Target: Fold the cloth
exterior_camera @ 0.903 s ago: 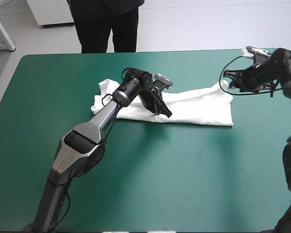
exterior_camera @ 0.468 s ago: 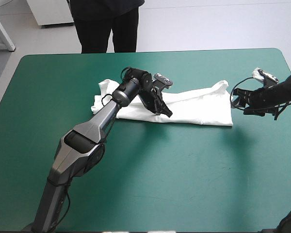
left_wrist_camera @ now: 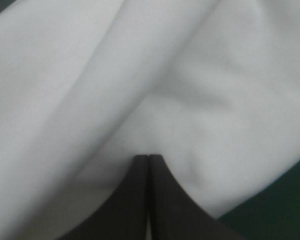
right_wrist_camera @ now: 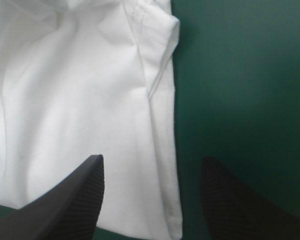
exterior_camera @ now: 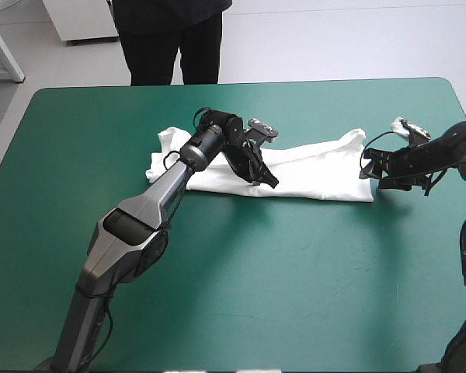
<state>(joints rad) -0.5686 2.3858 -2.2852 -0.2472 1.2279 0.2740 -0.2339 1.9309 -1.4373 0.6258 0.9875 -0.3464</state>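
Your left gripper is pressed together into one point, tips down on the T-shirt at its near edge, just right of the frame's centre. Its wrist camera shows white cloth all around the tips and no sheet between them. Your right gripper stands apart at the right of the frame, its black fingers straddling the shirt's hemmed end edge. The shirt lies as a flat folded band in the upper middle of the frame on the teal-green cover. It looks light, soft and limp, likely to sag and slide, so take hold at that doubled end by the hem. Its long axis runs left to right, rumpled end left, squarer end right.
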